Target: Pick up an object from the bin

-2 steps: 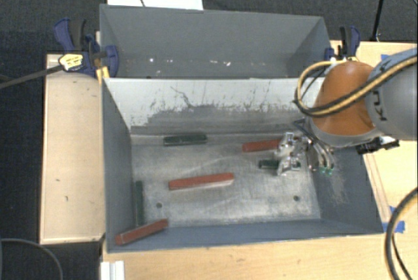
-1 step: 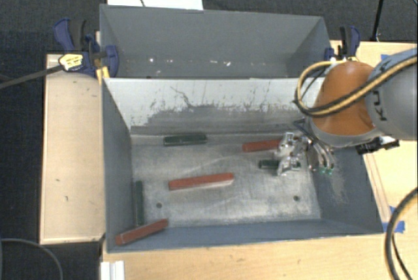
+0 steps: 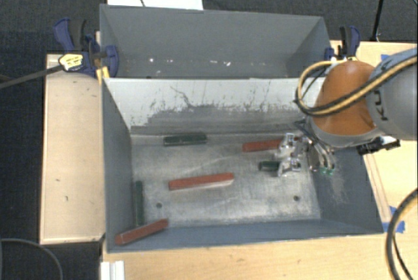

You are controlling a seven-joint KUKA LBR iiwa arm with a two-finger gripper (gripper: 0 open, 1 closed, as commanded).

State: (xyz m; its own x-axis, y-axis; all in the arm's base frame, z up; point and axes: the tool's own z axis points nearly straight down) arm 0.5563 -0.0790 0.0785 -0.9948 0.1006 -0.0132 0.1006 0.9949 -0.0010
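Gripper [image 3: 288, 163] down at the right side of the grey bin [image 3: 215, 44], under the arm's orange cover [image 3: 343, 97]; open or closed, cannot tell. Short dark green block [image 3: 267, 167] lies just beside its tip, on the left, with a red-brown bar [image 3: 261, 146] just behind. Other red-brown and dark green bars lie scattered well apart to the left.

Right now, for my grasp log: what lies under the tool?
A short dark green piece pokes out beside the tool, a reddish-brown stick just behind it. The tool covers whatever lies directly beneath.
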